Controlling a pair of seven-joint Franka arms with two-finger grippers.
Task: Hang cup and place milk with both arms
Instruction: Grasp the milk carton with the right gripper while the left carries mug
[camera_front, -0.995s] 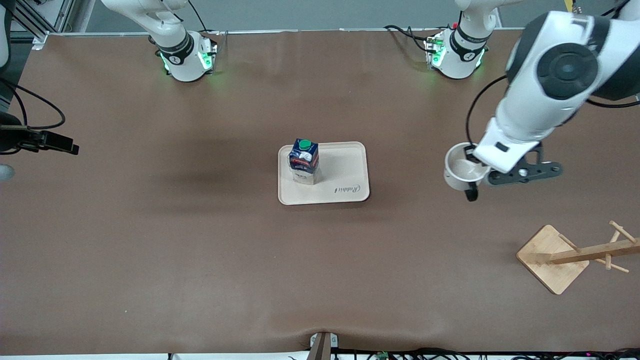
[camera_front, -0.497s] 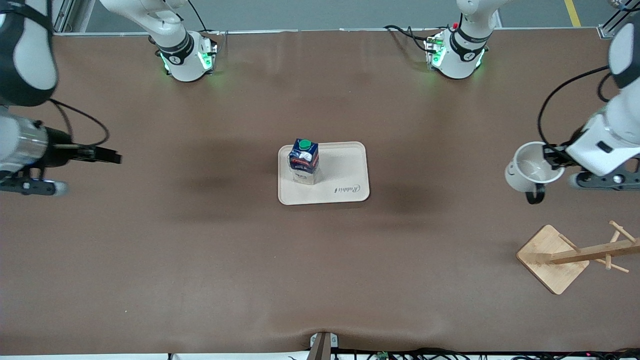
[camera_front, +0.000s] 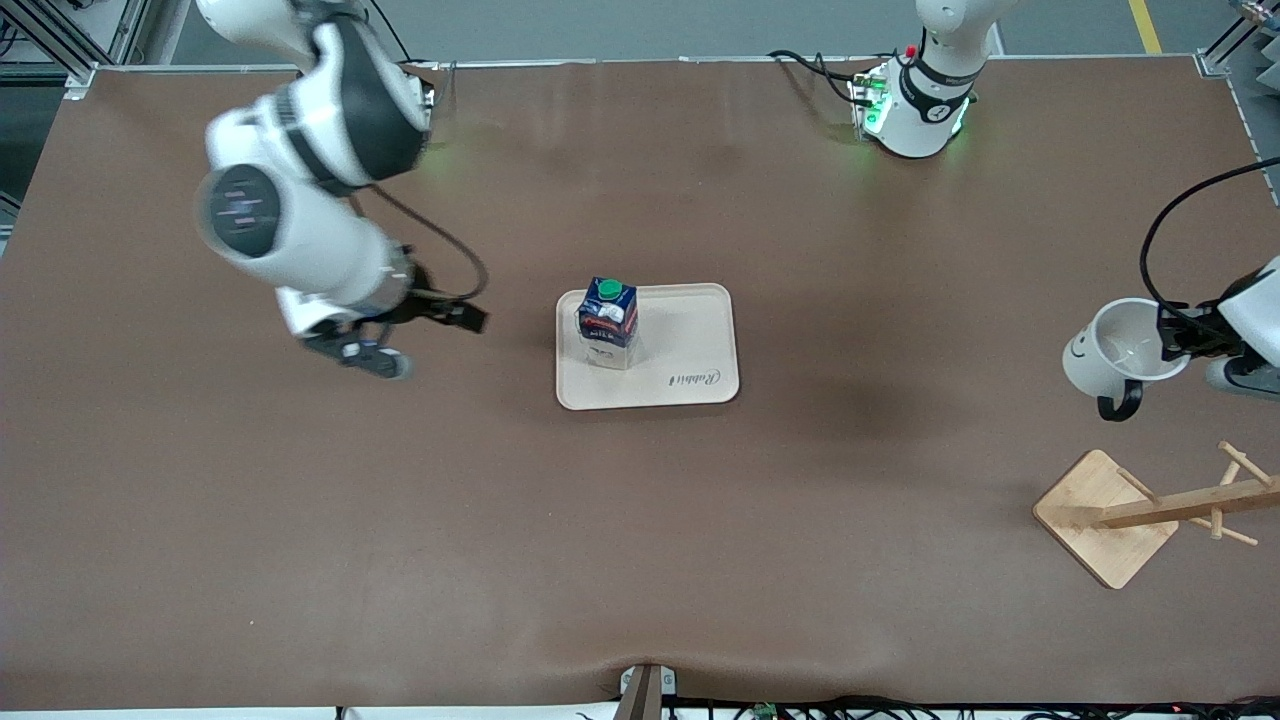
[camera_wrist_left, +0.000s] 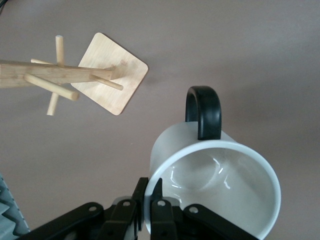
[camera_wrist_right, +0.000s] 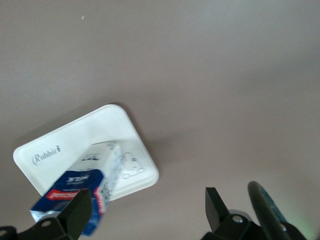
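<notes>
Cup clamped by rim in left gripper, over table.

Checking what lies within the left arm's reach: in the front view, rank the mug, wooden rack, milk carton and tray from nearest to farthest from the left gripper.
1. Mug: held in the left gripper.
2. Wooden rack: nearer the front camera, same end.
3. Tray: mid-table.
4. Milk carton: on the tray's edge toward the right arm.

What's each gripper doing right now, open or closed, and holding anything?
Left gripper: shut on the cup rim, in the air near the wooden rack.
Right gripper: open, empty, near the milk.
</notes>
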